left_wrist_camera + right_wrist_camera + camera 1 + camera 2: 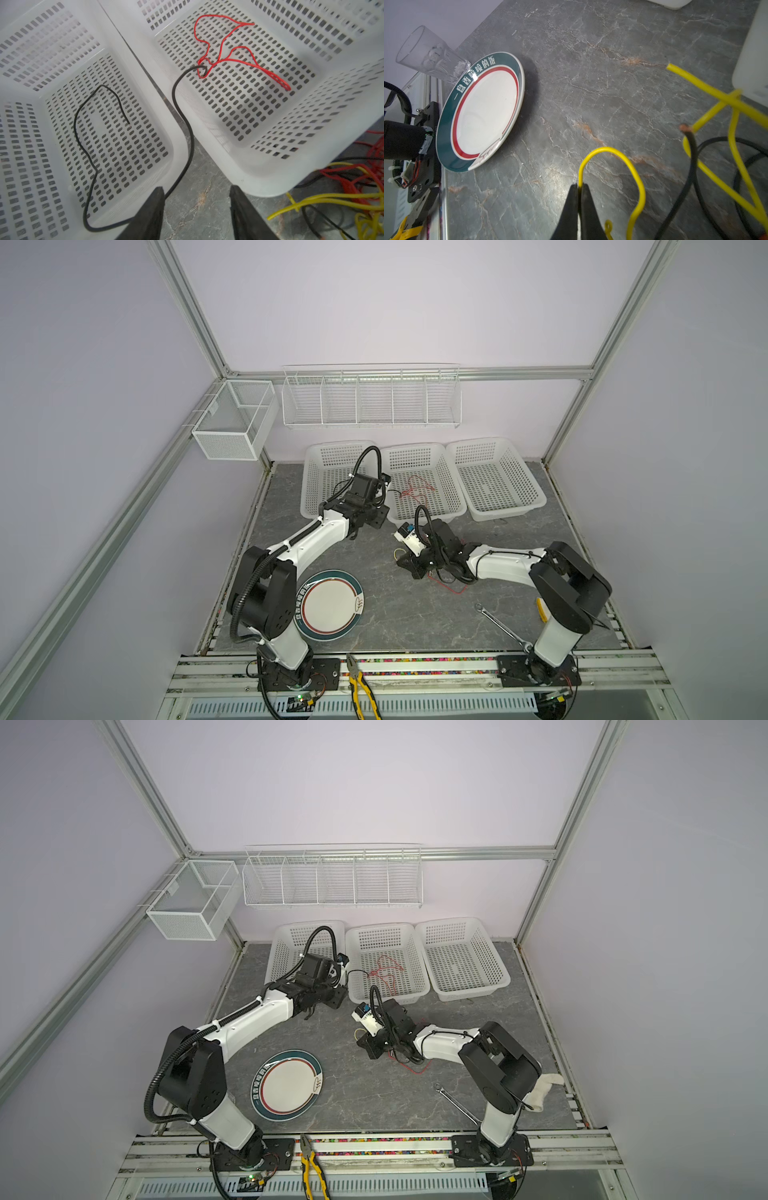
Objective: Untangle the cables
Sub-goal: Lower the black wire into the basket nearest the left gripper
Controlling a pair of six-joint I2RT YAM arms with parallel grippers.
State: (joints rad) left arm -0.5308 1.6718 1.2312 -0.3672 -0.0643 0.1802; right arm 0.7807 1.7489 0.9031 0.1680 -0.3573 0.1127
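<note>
Because the middle basket (259, 178) is light and the left basket (178, 149) sits just beside it, a pull on whatever bridges them could shift either one or drag sorted wire back out. Just in front of the middle basket lies the tangle (353, 187) of red, yellow and black cables. The black cable (188, 133) runs from the left basket over both rims into the middle basket, where its end hooks a loop of the red cable (239, 60). Only the left wrist view shows that hook; in both top views it is a faint line. The left gripper (195, 187) hangs with jaws apart, gripping nothing, and the black cable passes beside one finger. The right gripper (578, 187), in front of the middle basket, pinches a yellow cable (629, 160), plain only in the right wrist view. Tugging it could tighten the tangle.
</note>
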